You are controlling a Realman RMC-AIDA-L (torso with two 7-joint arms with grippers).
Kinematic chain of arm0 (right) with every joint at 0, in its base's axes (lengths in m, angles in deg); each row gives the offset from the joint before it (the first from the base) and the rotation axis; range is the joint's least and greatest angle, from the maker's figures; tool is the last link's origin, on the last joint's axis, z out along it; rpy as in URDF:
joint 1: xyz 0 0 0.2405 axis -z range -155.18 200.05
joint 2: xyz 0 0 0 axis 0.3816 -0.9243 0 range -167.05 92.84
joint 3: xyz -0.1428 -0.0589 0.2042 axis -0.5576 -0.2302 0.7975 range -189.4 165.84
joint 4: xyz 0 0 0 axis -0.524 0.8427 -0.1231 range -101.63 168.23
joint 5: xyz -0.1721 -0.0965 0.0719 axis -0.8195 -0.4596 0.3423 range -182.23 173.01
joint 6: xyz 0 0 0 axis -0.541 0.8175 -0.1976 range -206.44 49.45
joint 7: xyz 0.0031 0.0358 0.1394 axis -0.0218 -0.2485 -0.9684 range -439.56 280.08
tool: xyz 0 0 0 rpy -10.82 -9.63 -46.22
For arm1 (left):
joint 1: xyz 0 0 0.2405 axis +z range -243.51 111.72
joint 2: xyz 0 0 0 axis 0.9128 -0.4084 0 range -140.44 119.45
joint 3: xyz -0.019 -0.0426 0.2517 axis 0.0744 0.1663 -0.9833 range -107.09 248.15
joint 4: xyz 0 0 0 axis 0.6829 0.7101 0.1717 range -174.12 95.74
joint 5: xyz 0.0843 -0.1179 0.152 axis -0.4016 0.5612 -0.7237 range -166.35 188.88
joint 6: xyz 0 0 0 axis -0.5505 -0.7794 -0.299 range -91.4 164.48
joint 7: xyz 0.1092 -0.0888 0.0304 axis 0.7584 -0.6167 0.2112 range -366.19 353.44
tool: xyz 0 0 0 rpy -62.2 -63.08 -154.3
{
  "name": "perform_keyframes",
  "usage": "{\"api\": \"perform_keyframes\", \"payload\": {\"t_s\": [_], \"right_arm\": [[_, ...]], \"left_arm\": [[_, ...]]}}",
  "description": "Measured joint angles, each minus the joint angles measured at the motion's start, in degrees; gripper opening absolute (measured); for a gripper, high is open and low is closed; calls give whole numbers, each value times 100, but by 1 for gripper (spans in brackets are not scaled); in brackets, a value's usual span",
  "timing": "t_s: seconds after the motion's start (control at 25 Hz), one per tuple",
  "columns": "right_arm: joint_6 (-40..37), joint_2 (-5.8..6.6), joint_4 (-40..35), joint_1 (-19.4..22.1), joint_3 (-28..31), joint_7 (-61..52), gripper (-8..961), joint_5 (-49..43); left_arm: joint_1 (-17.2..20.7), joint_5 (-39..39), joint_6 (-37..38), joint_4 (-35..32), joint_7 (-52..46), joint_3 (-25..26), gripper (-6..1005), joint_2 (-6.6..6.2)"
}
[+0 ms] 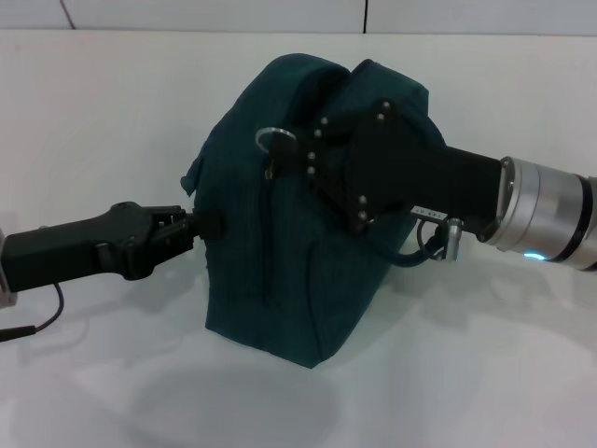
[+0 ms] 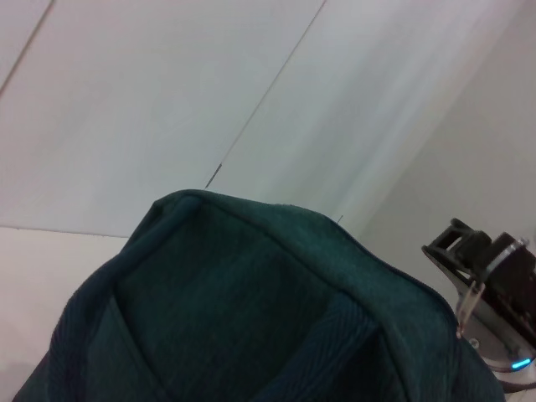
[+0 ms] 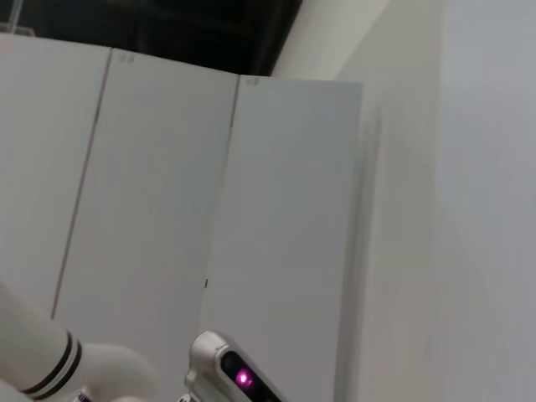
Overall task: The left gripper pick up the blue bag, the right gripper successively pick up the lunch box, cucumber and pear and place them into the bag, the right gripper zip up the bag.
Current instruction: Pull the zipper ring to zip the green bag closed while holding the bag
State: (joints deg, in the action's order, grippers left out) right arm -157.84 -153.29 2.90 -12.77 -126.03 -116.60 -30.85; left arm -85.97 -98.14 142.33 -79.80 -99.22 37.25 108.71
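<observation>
The blue bag (image 1: 298,252) stands on the white table (image 1: 485,373), leaning slightly, with its zip line running up the near face. Its metal zip-pull ring (image 1: 273,139) shows near the top. My left gripper (image 1: 201,226) reaches in from the left and is shut on the bag's side. My right gripper (image 1: 310,154) comes in from the right and lies over the bag's upper face, just beside the ring. The lower part of the left wrist view is filled by the bag (image 2: 251,318), with the right gripper's wrist (image 2: 494,293) behind it. The lunch box, cucumber and pear are out of view.
Bare white table lies all around the bag. A pale panelled wall (image 1: 280,14) runs along the back. The right wrist view shows only wall panels (image 3: 276,209) and a white robot part with a pink light (image 3: 243,378).
</observation>
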Motion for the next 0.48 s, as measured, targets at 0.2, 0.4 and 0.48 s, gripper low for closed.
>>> {"api": "perform_keyframes", "payload": {"t_s": [0.2, 0.4, 0.48], "right_arm": [[83, 0, 60, 6, 39, -396, 3, 37], [320, 0, 72, 36, 44, -658, 3, 203], [345, 0, 83, 87, 44, -703, 3, 315]], "left_arm": [[0, 1, 2, 10, 31, -85, 75, 5], [29, 8, 29, 18, 106, -195, 55, 6], [36, 17, 62, 18, 109, -220, 54, 6]]}}
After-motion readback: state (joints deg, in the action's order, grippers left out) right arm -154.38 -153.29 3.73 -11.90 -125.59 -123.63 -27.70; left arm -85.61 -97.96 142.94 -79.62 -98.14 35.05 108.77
